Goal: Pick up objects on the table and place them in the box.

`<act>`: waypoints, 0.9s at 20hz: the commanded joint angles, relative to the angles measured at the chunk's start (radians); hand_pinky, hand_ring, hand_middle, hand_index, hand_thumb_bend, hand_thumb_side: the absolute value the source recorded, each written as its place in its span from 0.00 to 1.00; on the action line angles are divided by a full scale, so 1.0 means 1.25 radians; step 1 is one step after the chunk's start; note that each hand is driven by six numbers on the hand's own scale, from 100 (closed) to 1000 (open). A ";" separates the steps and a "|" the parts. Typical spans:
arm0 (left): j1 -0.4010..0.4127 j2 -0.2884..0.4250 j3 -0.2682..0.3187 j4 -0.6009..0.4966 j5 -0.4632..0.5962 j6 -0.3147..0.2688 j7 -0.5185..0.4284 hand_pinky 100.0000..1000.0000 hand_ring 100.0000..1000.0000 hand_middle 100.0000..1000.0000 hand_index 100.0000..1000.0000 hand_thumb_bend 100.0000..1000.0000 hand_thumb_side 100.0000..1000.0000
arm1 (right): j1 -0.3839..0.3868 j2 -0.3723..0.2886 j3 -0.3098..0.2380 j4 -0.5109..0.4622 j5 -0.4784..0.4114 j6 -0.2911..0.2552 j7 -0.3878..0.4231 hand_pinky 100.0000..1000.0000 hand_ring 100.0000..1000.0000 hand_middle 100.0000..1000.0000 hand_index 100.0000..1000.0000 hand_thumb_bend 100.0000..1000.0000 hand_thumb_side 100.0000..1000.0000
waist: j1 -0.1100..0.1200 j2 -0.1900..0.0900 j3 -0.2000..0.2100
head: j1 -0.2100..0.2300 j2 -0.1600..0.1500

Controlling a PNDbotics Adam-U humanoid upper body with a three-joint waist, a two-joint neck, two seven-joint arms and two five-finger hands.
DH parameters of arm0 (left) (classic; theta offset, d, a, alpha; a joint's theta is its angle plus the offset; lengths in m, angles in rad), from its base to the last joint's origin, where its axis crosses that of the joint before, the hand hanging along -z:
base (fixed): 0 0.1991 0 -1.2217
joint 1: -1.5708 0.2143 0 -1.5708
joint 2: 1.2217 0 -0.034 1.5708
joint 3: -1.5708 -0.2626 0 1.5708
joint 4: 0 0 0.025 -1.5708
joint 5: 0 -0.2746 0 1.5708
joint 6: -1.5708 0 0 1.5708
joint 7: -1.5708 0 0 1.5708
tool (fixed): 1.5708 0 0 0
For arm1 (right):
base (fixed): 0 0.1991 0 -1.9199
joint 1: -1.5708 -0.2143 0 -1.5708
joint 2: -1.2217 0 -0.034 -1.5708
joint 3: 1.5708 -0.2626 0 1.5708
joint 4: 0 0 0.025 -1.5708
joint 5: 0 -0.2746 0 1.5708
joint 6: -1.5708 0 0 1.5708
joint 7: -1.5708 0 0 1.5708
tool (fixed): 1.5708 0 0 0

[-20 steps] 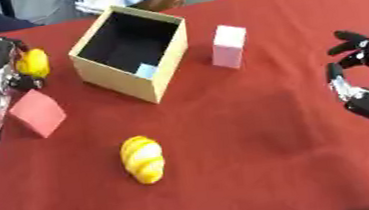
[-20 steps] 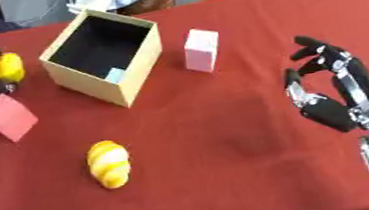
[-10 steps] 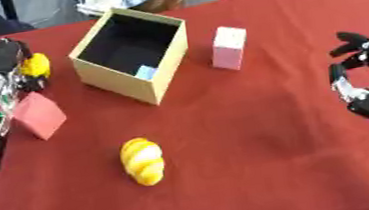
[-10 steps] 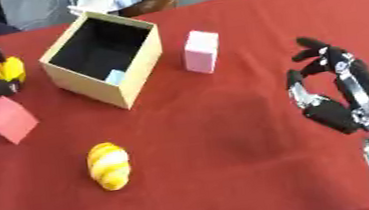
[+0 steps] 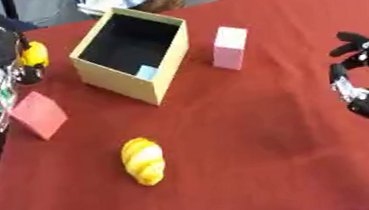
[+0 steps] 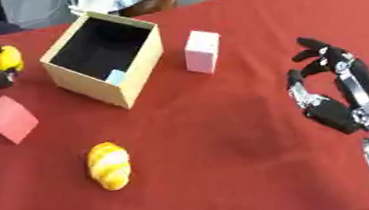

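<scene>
Our left hand [image 5: 1,54] is left of the box [image 5: 132,55], its fingers curled round a small yellow object [image 5: 34,55]; it looks light, rigid and smooth, so we judge a hold across its middle safest; our right hand [image 6: 336,91] idles far right of the box, fingers relaxed, holding nothing; a yellow pastry [image 5: 144,160], probably soft, lies on the desk [image 5: 258,168] below the box.

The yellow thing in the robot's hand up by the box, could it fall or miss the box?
It could. The left hand holds the yellow thing out to the side of the box, not above it, so letting go now would likely drop it on the red table. The arm also passes close to the red block and might nudge it. The box opening faces straight up, but a careless drop may hit the rim.
</scene>
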 commanded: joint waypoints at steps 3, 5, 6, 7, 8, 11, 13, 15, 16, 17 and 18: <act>-0.019 0.070 -0.025 -0.133 0.067 -0.070 -0.035 0.44 0.35 0.32 0.47 0.25 0.00 | -0.002 -0.017 -0.007 -0.009 0.000 0.001 -0.002 0.66 0.57 0.67 0.93 0.00 0.59 | 0.008 -0.020 0.008 | -0.008 -0.002; -0.012 0.081 -0.037 -0.180 0.096 -0.092 -0.053 0.45 0.35 0.33 0.47 0.26 0.00 | -0.002 -0.017 -0.008 -0.009 0.001 0.001 -0.002 0.66 0.57 0.67 0.93 0.00 0.60 | 0.009 -0.022 0.010 | -0.010 -0.002; -0.009 0.087 -0.048 -0.203 0.111 -0.103 -0.064 0.45 0.35 0.33 0.47 0.25 0.00 | -0.002 -0.016 -0.008 -0.009 0.001 0.001 -0.001 0.66 0.57 0.67 0.93 0.00 0.59 | 0.009 -0.022 0.011 | -0.011 -0.003; -0.005 0.091 -0.058 -0.225 0.124 -0.113 -0.075 0.45 0.36 0.33 0.48 0.25 0.00 | -0.002 -0.016 -0.008 -0.009 0.001 0.001 -0.001 0.66 0.57 0.67 0.93 0.00 0.59 | 0.009 -0.023 0.012 | -0.011 -0.004; -0.002 0.096 -0.067 -0.246 0.137 -0.120 -0.086 0.45 0.36 0.33 0.48 0.25 0.00 | -0.003 -0.016 -0.007 -0.008 0.001 0.000 -0.001 0.66 0.57 0.67 0.93 0.00 0.59 | 0.008 -0.023 0.012 | -0.012 -0.005; 0.008 0.106 -0.106 -0.311 0.177 -0.139 -0.124 0.47 0.36 0.34 0.49 0.26 0.00 | -0.003 -0.017 -0.007 -0.008 0.001 0.000 0.000 0.66 0.57 0.67 0.93 0.00 0.59 | 0.008 -0.024 0.010 | -0.011 -0.006; 0.010 0.110 -0.136 -0.350 0.205 -0.147 -0.152 0.48 0.37 0.35 0.50 0.27 0.00 | -0.004 -0.017 -0.007 -0.007 0.001 0.000 0.000 0.66 0.57 0.67 0.93 0.00 0.59 | 0.008 -0.025 0.009 | -0.009 -0.006; 0.009 0.107 -0.161 -0.380 0.229 -0.154 -0.180 0.49 0.38 0.36 0.51 0.27 0.00 | -0.004 -0.016 -0.006 -0.007 0.001 -0.001 0.001 0.66 0.57 0.67 0.93 0.00 0.59 | 0.008 -0.026 0.008 | -0.007 -0.007; 0.008 0.104 -0.172 -0.391 0.238 -0.158 -0.194 0.49 0.38 0.36 0.51 0.27 0.00 | -0.005 -0.016 -0.005 -0.007 0.001 -0.002 0.002 0.66 0.57 0.67 0.93 0.00 0.59 | 0.008 -0.027 0.008 | -0.007 -0.008; 0.007 0.100 -0.183 -0.401 0.244 -0.164 -0.207 0.50 0.39 0.37 0.51 0.27 0.00 | -0.005 -0.015 -0.005 -0.007 0.000 -0.002 0.002 0.66 0.57 0.67 0.93 0.00 0.60 | 0.008 -0.027 0.007 | -0.007 -0.008; 0.006 0.094 -0.193 -0.406 0.249 -0.169 -0.221 0.50 0.39 0.37 0.52 0.27 0.00 | -0.005 -0.015 -0.005 -0.007 0.000 -0.002 0.003 0.66 0.57 0.67 0.93 0.00 0.59 | 0.008 -0.028 0.006 | -0.007 -0.009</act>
